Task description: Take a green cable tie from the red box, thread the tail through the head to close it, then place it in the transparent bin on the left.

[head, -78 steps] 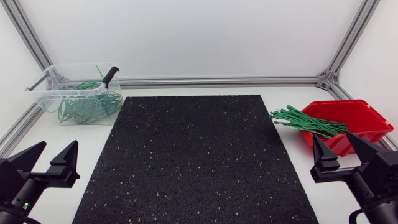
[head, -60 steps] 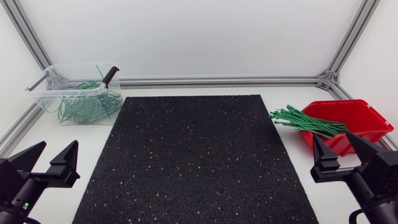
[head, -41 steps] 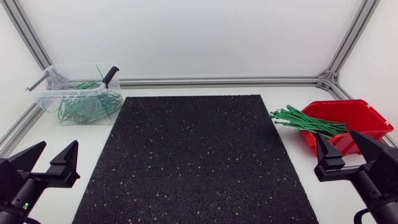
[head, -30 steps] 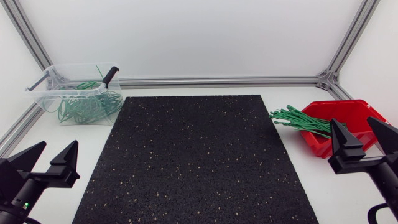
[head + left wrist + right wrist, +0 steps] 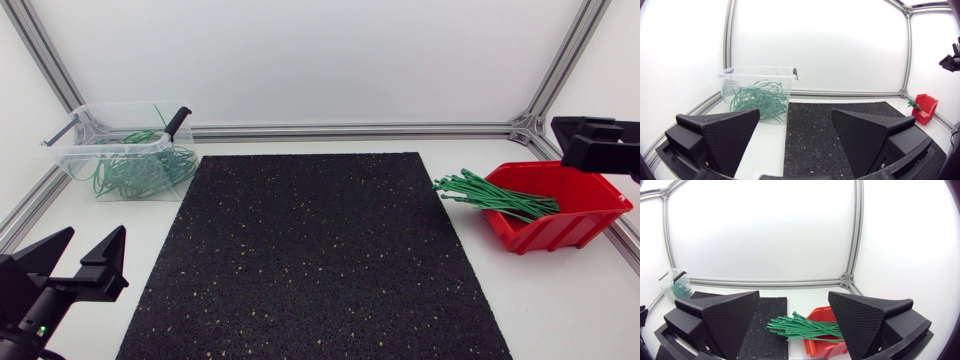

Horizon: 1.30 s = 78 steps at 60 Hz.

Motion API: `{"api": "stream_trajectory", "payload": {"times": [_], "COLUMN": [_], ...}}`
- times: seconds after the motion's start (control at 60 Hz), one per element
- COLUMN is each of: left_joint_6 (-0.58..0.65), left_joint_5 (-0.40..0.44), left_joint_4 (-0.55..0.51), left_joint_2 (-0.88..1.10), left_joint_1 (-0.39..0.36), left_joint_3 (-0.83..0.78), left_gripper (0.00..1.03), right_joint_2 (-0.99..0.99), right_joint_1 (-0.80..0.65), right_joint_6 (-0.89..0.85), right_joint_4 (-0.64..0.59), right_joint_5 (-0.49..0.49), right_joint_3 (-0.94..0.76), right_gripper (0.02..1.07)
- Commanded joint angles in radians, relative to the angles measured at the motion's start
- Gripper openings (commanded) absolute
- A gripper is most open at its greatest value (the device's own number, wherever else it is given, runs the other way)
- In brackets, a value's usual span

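Note:
A bundle of straight green cable ties [image 5: 495, 197] sticks out over the left rim of the red box [image 5: 575, 228] at the table's right. The transparent bin [image 5: 75, 150] at the far left holds several looped green ties [image 5: 140, 172]. My right gripper [image 5: 585, 145] hangs high above the red box's far side; in its wrist view the right gripper [image 5: 794, 295] is open and empty, with the ties [image 5: 802, 327] and red box [image 5: 822, 342] below. My left gripper [image 5: 97, 232] stands open and empty at the near left; from the left gripper [image 5: 795, 112] the bin [image 5: 757, 70] lies ahead.
A black speckled mat [image 5: 310, 260] covers the table's middle. An aluminium frame rail [image 5: 350, 131] runs along the back edge, and posts rise at both corners. A black-handled clip sits on the bin's right rim.
My right arm has risen from the near right edge and swung back, ending high over the red box. The left arm and all objects stayed put.

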Motion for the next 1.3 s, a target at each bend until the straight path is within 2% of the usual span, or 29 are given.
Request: {"api": "stream_trajectory", "payload": {"times": [0.0, 0.1, 0.25, 0.45, 0.583, 0.683, 0.75, 0.817, 0.95, 1.05, 1.283], "left_joint_6": [-0.018, -0.018, -0.018, -0.018, -0.018, -0.018, -0.018, -0.018, -0.018, -0.018, -0.018], "left_joint_5": [0.009, 0.008, 0.009, 0.009, 0.009, 0.008, 0.008, 0.008, 0.008, 0.009, 0.009], "left_joint_4": [-0.064, -0.064, -0.064, -0.065, -0.064, -0.065, -0.067, -0.067, -0.067, -0.067, -0.067], "left_joint_2": [-0.007, -0.007, -0.007, -0.007, -0.007, -0.007, -0.007, -0.007, -0.007, -0.007, -0.007], "left_joint_1": [0.000, 0.001, 0.001, 0.001, -0.002, -0.003, -0.005, -0.005, -0.005, -0.003, 0.000], "left_joint_3": [-0.032, -0.033, -0.032, -0.032, -0.032, -0.032, -0.032, -0.032, -0.032, -0.032, -0.032], "left_gripper": [1.00, 1.00, 1.00, 1.00, 1.00, 1.00, 1.00, 1.00, 1.00, 1.00, 1.00], "right_joint_2": [0.096, 0.191, 0.344, 0.452, 0.599, 0.646, 0.680, 0.702, 0.732, 0.746, 0.823], "right_joint_1": [-0.030, -0.056, -0.122, -0.121, -0.115, -0.112, -0.119, -0.125, -0.135, -0.133, -0.127], "right_joint_6": [0.012, 0.002, -0.078, -0.345, -0.526, -0.635, -0.747, -0.926, -1.069, -1.184, -1.337], "right_joint_4": [-0.029, -0.085, -0.203, -0.299, -0.485, -0.502, -0.520, -0.516, -0.559, -0.565, -0.545], "right_joint_5": [-0.024, -0.087, -0.251, -0.240, -0.247, -0.240, -0.234, -0.164, -0.171, -0.175, -0.171], "right_joint_3": [0.068, 0.138, 0.257, 0.354, 0.472, 0.483, 0.493, 0.481, 0.478, 0.429, 0.381], "right_gripper": [1.02, 1.02, 1.02, 1.02, 0.99, 0.93, 0.93, 0.93, 0.92, 0.84, 0.83]}}
